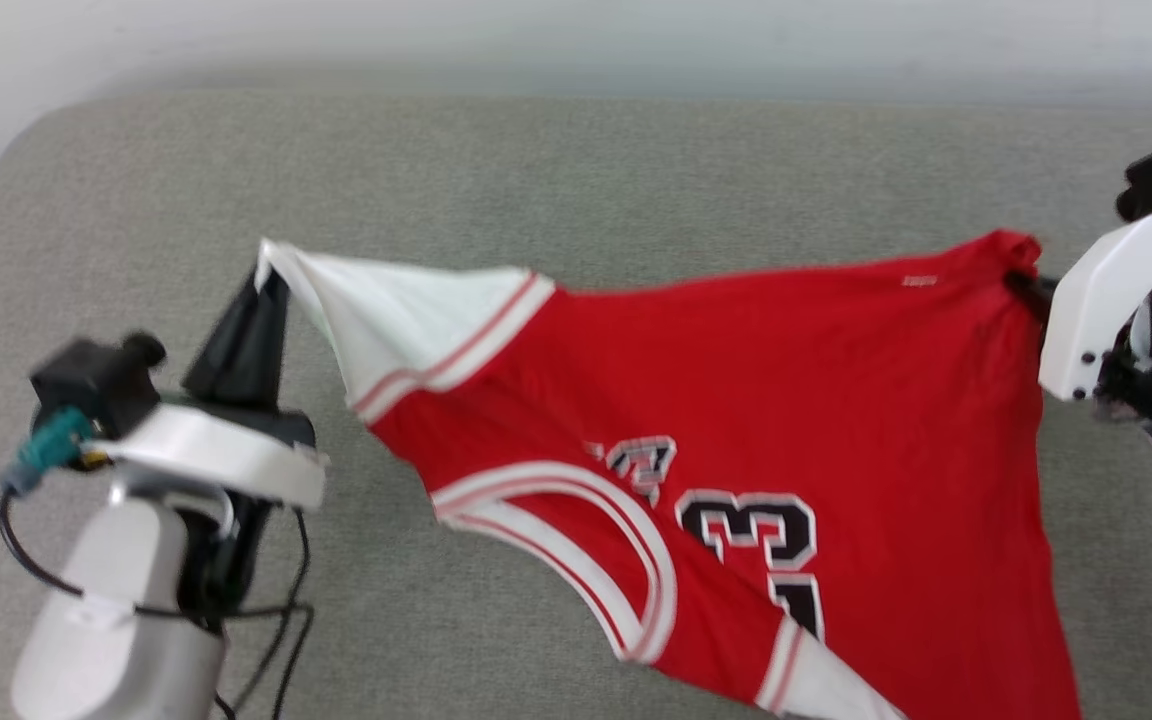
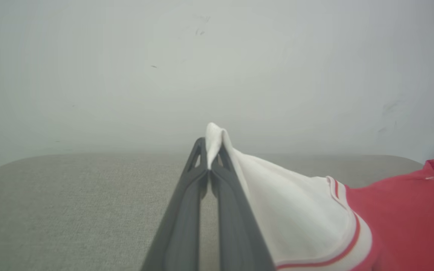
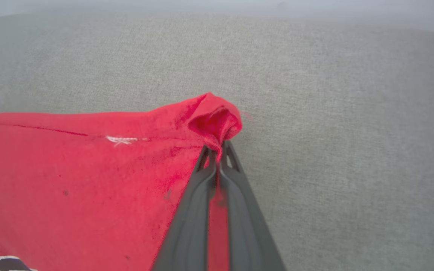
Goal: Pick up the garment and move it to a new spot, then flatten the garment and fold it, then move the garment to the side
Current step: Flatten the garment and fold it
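Grey fabric surface spreads before me, with a pale wall behind it. My left gripper is clamped tight on the tip of a white sleeve. My right gripper is pinched together on a bunched red corner. Between them the garment is stretched, its far edge pulled taut from one grip to the other. Its lettering and number face up toward me, and its near part runs off the bottom of my head view.

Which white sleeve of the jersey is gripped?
The upper-left sleeve, which the left gripper pinches in its jaws. The other white sleeve, at the head view's bottom edge, is free.
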